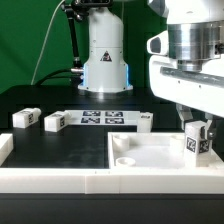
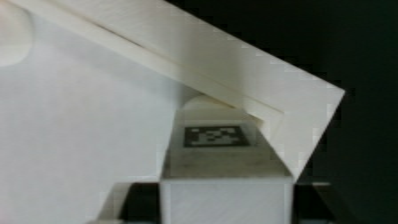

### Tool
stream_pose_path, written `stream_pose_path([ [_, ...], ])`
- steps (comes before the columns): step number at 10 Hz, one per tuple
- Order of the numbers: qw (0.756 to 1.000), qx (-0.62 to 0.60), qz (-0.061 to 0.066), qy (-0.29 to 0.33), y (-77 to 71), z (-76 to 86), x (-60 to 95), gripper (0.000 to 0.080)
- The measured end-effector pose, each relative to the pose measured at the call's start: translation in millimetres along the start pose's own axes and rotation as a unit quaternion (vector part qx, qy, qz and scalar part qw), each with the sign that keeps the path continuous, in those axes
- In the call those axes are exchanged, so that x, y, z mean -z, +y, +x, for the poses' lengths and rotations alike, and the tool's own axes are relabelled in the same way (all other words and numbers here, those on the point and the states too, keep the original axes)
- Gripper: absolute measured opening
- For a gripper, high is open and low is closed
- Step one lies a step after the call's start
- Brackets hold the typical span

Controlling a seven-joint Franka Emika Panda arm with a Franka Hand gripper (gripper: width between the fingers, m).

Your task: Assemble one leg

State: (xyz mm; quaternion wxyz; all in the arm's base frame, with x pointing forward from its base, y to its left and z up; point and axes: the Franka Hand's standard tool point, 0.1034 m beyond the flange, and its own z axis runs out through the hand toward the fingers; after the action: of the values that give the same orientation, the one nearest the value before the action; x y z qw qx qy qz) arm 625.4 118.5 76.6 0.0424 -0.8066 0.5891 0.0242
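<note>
My gripper is shut on a leg, a small white block with a square tag on its face. It holds the leg upright at the near corner of the large white panel, on the exterior view's right. In the wrist view the leg stands between my dark fingers, tag end down against the panel near its corner; whether it touches the panel is not clear. My gripper clamps it from both sides.
Three more legs lie on the black table: two at the exterior view's left and one near the middle. The marker board lies between them. A white raised rim runs along the front and left. The arm's base stands behind.
</note>
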Motion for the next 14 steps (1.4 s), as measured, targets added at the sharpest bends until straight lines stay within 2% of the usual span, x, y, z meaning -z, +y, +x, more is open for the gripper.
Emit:
stream_pose_path([
  [3, 0.989, -0.150, 0.006, 0.003, -0.5, 0.3, 0.0, 0.0292],
  [7, 0.984, -0.179, 0.007, -0.001, -0.5, -0.3, -0.5, 0.0299],
  [8, 0.985, -0.174, 0.006, -0.001, -0.4, -0.4, -0.7, 0.0500],
  [9, 0.988, -0.152, 0.006, -0.001, -0.3, -0.4, -0.8, 0.0500],
  [10, 0.991, -0.135, 0.004, -0.002, 0.1, -0.3, -1.1, 0.0621],
  [12, 0.999, -0.035, -0.006, -0.004, 0.3, -0.8, -2.0, 0.0641],
  [14, 0.997, 0.076, -0.006, -0.005, 0.1, -1.3, -1.8, 0.0648],
])
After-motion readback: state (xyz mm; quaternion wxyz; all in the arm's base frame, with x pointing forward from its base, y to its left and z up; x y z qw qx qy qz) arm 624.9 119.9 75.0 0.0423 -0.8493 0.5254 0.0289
